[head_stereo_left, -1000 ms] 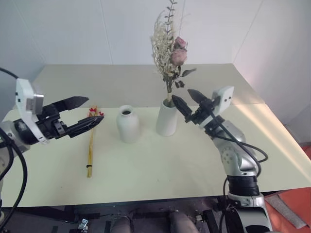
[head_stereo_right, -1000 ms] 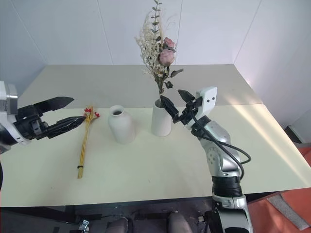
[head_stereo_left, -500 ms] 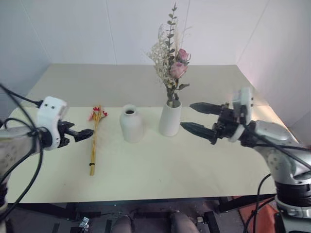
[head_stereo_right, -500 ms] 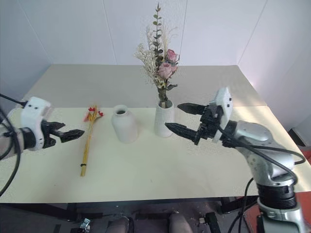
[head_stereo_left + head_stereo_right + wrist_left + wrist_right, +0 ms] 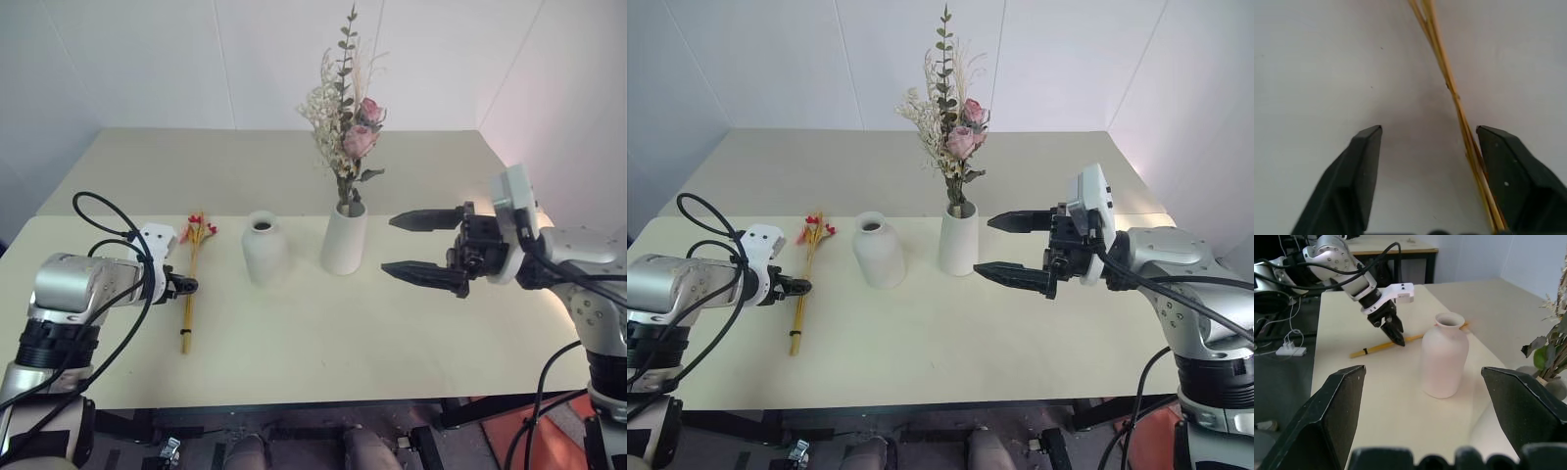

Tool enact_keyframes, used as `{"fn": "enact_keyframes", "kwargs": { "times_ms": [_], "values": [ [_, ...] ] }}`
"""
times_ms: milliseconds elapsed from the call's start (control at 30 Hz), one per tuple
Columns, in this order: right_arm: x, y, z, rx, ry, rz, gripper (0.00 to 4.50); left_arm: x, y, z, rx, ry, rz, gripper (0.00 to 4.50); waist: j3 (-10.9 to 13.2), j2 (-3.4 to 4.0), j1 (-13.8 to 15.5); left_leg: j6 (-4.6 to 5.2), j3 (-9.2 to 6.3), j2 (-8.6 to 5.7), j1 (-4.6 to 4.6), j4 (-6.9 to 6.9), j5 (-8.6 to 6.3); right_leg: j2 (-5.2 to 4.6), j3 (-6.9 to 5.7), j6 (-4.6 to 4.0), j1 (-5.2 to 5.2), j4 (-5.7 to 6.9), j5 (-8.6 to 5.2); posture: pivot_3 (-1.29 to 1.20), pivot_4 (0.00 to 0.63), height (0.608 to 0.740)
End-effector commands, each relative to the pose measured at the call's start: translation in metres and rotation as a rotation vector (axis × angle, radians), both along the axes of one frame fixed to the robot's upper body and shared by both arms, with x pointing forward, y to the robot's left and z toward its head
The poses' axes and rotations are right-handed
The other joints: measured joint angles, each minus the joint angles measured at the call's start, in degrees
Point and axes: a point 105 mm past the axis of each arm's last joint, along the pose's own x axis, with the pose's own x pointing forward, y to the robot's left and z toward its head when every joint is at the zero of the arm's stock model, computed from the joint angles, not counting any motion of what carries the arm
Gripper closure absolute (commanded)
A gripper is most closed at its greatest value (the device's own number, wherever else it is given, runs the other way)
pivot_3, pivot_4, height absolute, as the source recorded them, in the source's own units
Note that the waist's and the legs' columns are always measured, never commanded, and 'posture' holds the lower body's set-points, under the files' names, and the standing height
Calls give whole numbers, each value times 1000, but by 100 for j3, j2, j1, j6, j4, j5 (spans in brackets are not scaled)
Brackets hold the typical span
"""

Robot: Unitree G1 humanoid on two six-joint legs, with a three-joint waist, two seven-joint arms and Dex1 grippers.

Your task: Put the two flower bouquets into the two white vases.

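Observation:
The slim bouquet of yellow-orange stems lies flat on the table, red blossoms at its far end. My left gripper is down at the stems' middle. In the left wrist view it stands open astride the stems, which run close along one finger. The squat white vase stands empty to the right of the stems. The taller white vase holds the bushy rose bouquet. My right gripper hovers open, empty, to the right of that vase.
The cream table has bare room in front of both vases, and a second table top adjoins behind. White walls close the back and right. In the right wrist view another desk and floor cables lie beyond the table's left edge.
My left gripper has come down to the table at the slim stems and its jaws have narrowed. My right gripper has drawn back from the tall vase, still wide open.

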Motion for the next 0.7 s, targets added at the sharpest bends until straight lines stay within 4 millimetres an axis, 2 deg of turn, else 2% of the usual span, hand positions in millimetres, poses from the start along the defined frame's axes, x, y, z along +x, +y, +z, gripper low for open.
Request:
{"fn": "enact_keyframes", "kwargs": {
  "times_ms": [33, 167, 233, 300, 367, 500, 567, 633, 700],
  "values": [
    [-6, -5, 11, -6, -50, 10, 0, 9, 4, 20, 24, -82, 5, 2517, 0, 0, 15, 0, 0, 1, 0, 0, 0, 0, -1, 0, 0, 0, -1, 0, 150, 740],
    [-6, -8, 10, -17, -45, 13, 0, 10, 11, 23, 25, -104, 34, 3905, 0, 0, 24, 0, 0, 0, -2, 0, 0, 0, 1, 0, 1, -1, -1, 0, 150, 740],
    [-7, -9, 9, -24, -41, 16, 0, 9, 14, 26, 25, -118, 47, 4458, 0, 0, 25, 0, 0, 0, -2, 0, 0, 0, 0, 0, 1, 0, -1, 0, 150, 740],
    [-7, -10, 7, -32, -35, 17, 0, 9, 18, 32, 18, -159, 59, 4458, 0, 0, 23, 0, 0, 0, -2, 1, 0, 0, 0, 1, 1, 1, 0, 0, 150, 740],
    [-4, -12, 4, -37, -24, 4, 0, 11, 18, 51, -10, -272, 39, 4458, 0, 0, 18, 0, -1, 0, -2, 1, 0, 0, 0, 1, 1, 1, 0, 0, 150, 740],
    [2, -18, -4, -62, 5, -34, 0, 8, 5, 104, -85, -618, -79, 4458, 0, 0, 35, 0, 0, 1, -3, 1, 0, -1, -1, -1, 1, -2, 0, 0, 150, 740],
    [9, -21, -9, -83, 14, -79, 0, 3, -5, 138, -179, -783, -129, 4458, 0, -1, 45, 0, 0, 1, -4, 2, 0, -2, -1, -12, 2, -2, 7, 0, 150, 740],
    [13, -23, -13, -107, 19, -114, 0, -3, -14, 170, -273, -901, -177, 4458, 1, -4, 81, -1, 1, 0, -4, 6, 0, -3, -1, -14, 4, 0, 9, 0, 150, 740],
    [16, -25, -16, -137, 44, -143, 0, -8, -24, 192, -334, -977, -236, 4458, 1, -4, 86, -1, -1, 1, -6, 9, 1, -2, -6, -4, 5, -1, 8, 0, 150, 740]
  ]
}}
